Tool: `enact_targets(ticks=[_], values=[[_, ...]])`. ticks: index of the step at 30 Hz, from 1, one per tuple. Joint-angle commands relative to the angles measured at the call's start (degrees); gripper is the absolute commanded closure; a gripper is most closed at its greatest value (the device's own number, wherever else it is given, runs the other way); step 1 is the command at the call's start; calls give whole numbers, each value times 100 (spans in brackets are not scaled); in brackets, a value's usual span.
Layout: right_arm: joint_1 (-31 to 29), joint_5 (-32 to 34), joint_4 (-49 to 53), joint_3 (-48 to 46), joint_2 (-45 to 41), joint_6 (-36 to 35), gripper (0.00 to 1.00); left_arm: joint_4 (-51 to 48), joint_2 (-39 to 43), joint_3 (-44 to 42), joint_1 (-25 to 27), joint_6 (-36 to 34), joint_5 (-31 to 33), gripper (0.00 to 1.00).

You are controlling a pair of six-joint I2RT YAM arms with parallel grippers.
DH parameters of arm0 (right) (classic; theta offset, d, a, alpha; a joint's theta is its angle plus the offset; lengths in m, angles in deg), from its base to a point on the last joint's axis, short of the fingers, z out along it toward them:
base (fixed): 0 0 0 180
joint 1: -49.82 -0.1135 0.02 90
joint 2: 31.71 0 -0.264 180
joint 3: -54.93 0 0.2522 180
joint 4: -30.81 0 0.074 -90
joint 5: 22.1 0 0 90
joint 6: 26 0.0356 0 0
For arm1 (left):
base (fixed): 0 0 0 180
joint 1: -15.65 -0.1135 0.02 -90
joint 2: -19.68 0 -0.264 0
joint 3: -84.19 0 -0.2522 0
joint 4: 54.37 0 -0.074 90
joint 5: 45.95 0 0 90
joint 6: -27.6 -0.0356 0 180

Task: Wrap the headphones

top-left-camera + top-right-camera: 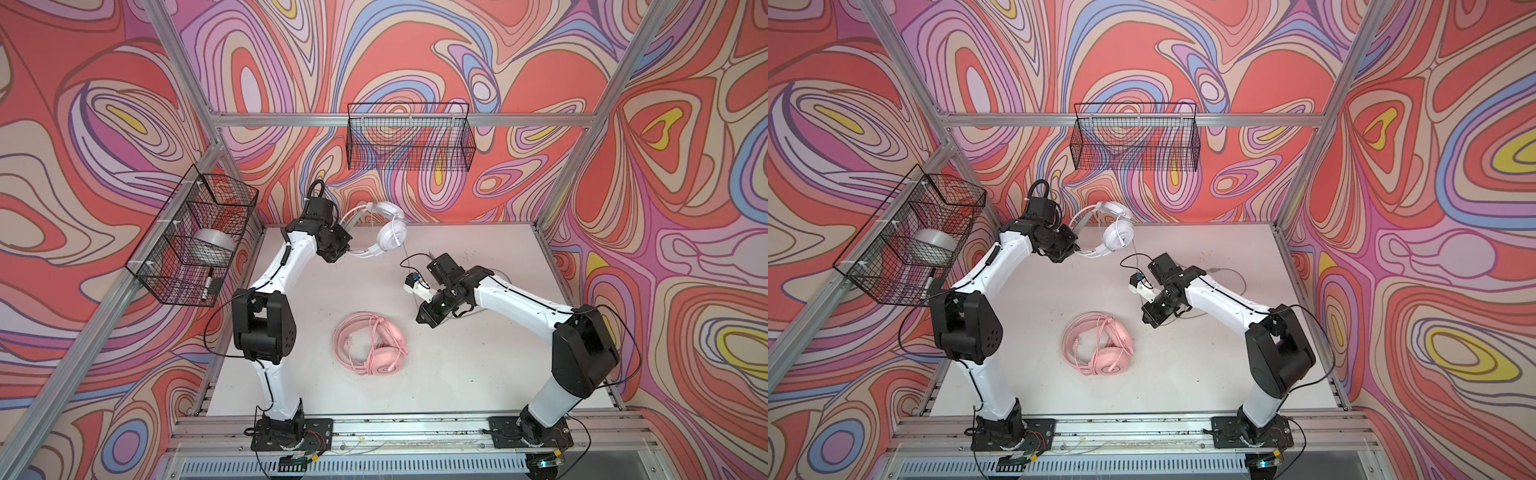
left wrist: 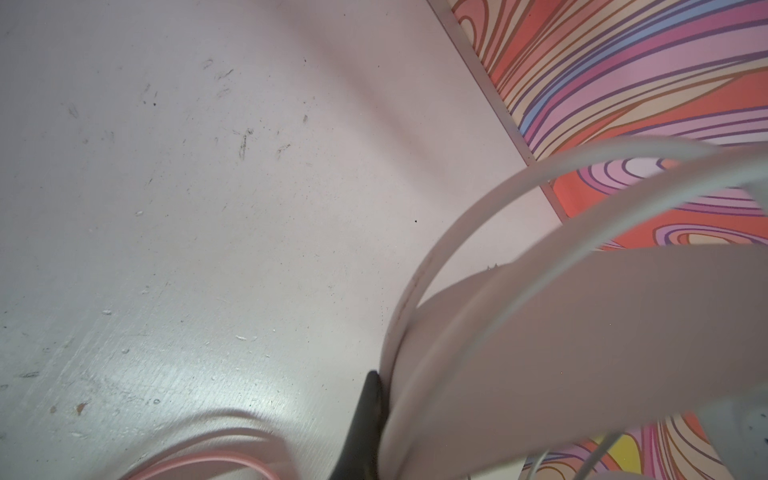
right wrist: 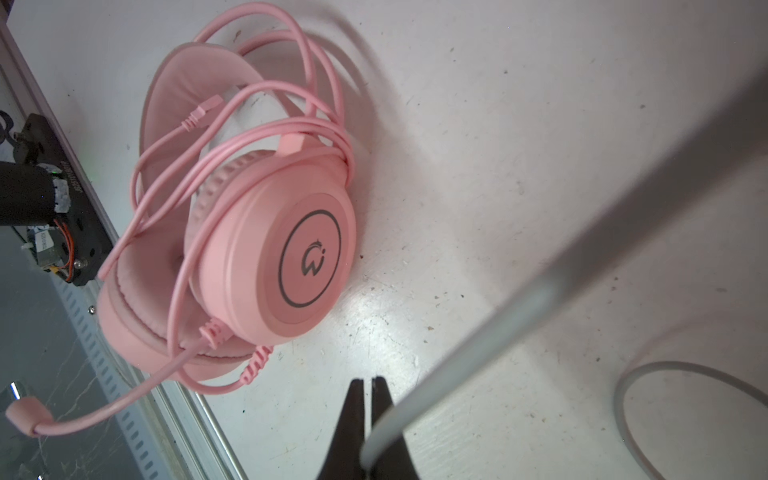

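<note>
Cable (image 3: 540, 291) reads limp, light; my right claw (image 3: 369, 380) is pinched shut on it. Left claw (image 1: 348, 248) clamps white headphones (image 1: 392, 232) by the stiff band, eleven o'clock.

We see a pink plastic headset (image 3: 270, 232) at six o'clock on the white tabletop (image 3: 498, 124), its shells smooth and matt, its ear cushions (image 3: 141, 282) soft-looking and finely wrinkled. The white plastic headset (image 1: 390, 232) toward twelve o'clock looks glossier, and its grey cable (image 3: 540, 293) is smooth and rubbery. That tabletop is matt, scratched and speckled, with a dull sheen. A black wire-mesh basket (image 1: 409, 137) hangs from brushed aluminium rails (image 1: 291, 119).
</note>
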Motion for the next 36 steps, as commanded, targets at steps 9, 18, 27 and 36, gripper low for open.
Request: enact_targets(ticks=[9,18,27,36], values=[[-346,-245,506,490,424,-96,100,304,249,25,72,346,19,100],[-723,-123,1328,1723,972,-603,100,-596,-151,569,362,-144,945,100],[-725,-35,1895,2667,1134,-886,100,-1425,-670,1198,627,-663,1713,100],[-725,276,2136,3655,1367,-1110,100,-1854,-1132,1497,784,-1056,1907,100]])
